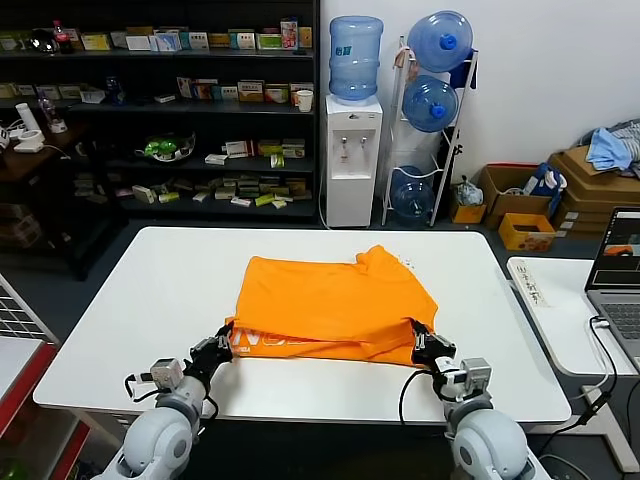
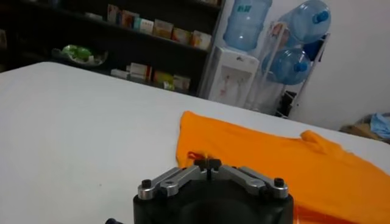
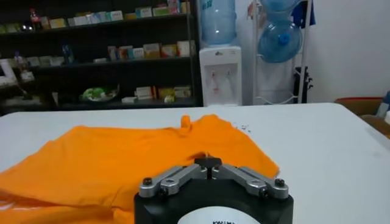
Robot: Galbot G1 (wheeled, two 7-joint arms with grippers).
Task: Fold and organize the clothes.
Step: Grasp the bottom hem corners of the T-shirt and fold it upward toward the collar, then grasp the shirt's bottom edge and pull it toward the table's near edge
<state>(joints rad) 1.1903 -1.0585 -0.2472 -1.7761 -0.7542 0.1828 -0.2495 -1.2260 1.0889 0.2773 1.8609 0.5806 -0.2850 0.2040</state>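
Observation:
The clothes are one bright orange T-shirt (image 1: pixel 330 300), lying partly folded in the middle of the white table (image 1: pixel 160 290), with white lettering showing along its near edge. My left gripper (image 1: pixel 226 345) sits at the shirt's near left corner. In the left wrist view the gripper (image 2: pixel 208 163) is shut, and a sliver of the T-shirt (image 2: pixel 274 158) is pinched at its tips. My right gripper (image 1: pixel 418 340) is at the near right corner. The right wrist view has that gripper (image 3: pixel 208 161) shut on the edge of the T-shirt (image 3: pixel 122 158).
A laptop (image 1: pixel 620 280) stands on a side table to the right. Behind the table are dark shelves (image 1: pixel 160 110), a water dispenser (image 1: pixel 353 150) and a bottle rack. Cardboard boxes with a light blue cloth (image 1: pixel 608 148) are at the far right.

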